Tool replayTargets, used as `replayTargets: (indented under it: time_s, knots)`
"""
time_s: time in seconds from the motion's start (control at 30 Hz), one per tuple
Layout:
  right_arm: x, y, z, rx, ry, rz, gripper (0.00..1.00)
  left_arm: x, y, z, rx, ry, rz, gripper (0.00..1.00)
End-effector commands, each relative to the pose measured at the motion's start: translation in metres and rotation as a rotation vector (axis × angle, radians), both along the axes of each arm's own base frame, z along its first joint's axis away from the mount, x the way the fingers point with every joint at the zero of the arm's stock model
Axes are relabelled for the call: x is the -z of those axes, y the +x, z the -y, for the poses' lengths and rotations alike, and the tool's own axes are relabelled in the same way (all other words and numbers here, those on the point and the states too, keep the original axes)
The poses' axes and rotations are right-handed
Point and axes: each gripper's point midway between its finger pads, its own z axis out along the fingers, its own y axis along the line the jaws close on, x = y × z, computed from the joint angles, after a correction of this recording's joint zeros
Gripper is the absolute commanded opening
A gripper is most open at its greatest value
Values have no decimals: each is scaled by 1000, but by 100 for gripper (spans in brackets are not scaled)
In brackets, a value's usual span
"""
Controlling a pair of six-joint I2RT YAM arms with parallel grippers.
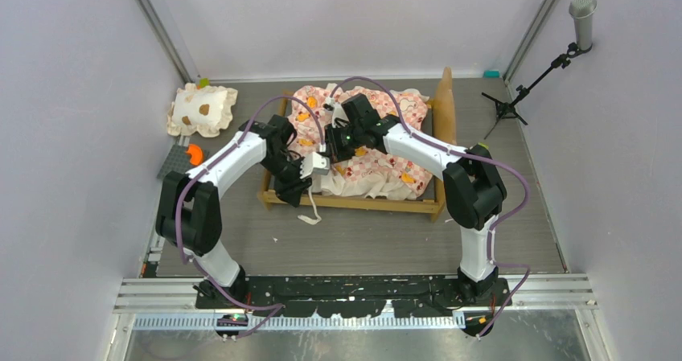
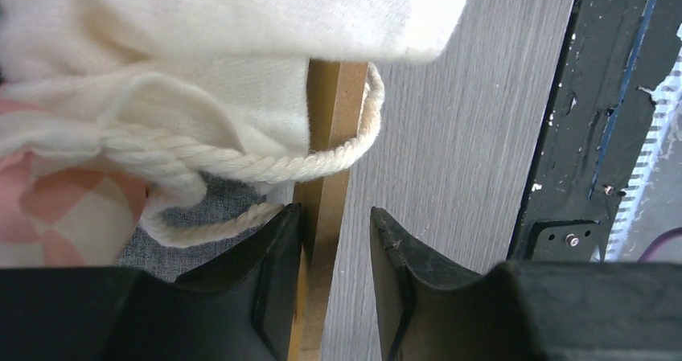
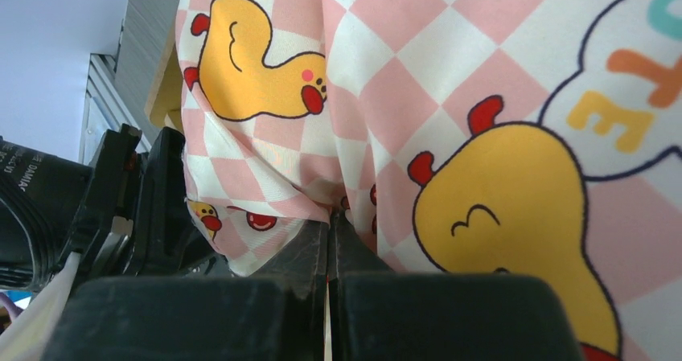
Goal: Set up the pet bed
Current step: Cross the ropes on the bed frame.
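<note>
The pet bed has a light-wood frame (image 1: 378, 204) with its headboard (image 1: 445, 104) on the right. A pink checkered mattress (image 1: 386, 164) lies rumpled on it. My left gripper (image 1: 296, 190) sits at the bed's front left corner. In the left wrist view it (image 2: 336, 216) is open and straddles the wooden rail (image 2: 326, 184). One finger lies against the rail, the other stands apart from it. A cream cord (image 2: 265, 164) loops over the rail. My right gripper (image 3: 332, 228) is shut on a pinched fold of the mattress (image 3: 418, 63), over the bed's left half (image 1: 336, 144).
A cream ruffled pillow (image 1: 201, 110) with brown spots lies at the back left. Beside it, a grey plate (image 1: 173, 166) carries an orange piece. At the right wall stands a microphone stand (image 1: 531, 84). A cord end (image 1: 312, 212) hangs onto the table in front of the bed.
</note>
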Motion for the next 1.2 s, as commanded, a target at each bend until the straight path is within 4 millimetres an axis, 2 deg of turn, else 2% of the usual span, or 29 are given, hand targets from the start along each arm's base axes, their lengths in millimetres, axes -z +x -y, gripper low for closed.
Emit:
replayTargets:
  time_s: [0.0,0.13,0.4,0.6,0.73,0.87,0.93,1.03,1.07,1.17]
  knots:
    - [-12,4,-6,-15,21,33,1,-1,-32,-3,0,38,-125,37]
    - [-12,4,-7,-13,23,32,1,1,-34,-4,-2,45,-100,37]
    - [-12,3,-7,-11,24,31,1,22,-39,-9,-9,96,-61,40]
    - [-10,2,-7,-11,23,25,1,36,-47,-13,7,137,-101,41]
    - [-10,2,-7,-10,23,25,1,39,-45,-12,12,149,-105,41]
    - [-10,1,-7,-10,22,26,1,33,-36,-9,4,134,-55,42]
    - [-10,1,-7,-10,21,25,1,28,-30,-8,-5,128,-20,47]
    - [-11,1,-6,-10,21,26,1,13,-25,-6,-11,104,33,48]
    - [-11,1,-6,-9,21,26,1,8,-23,-5,-15,96,53,55]
    - [-11,1,-7,-12,21,28,1,-10,-22,0,-19,52,84,58]
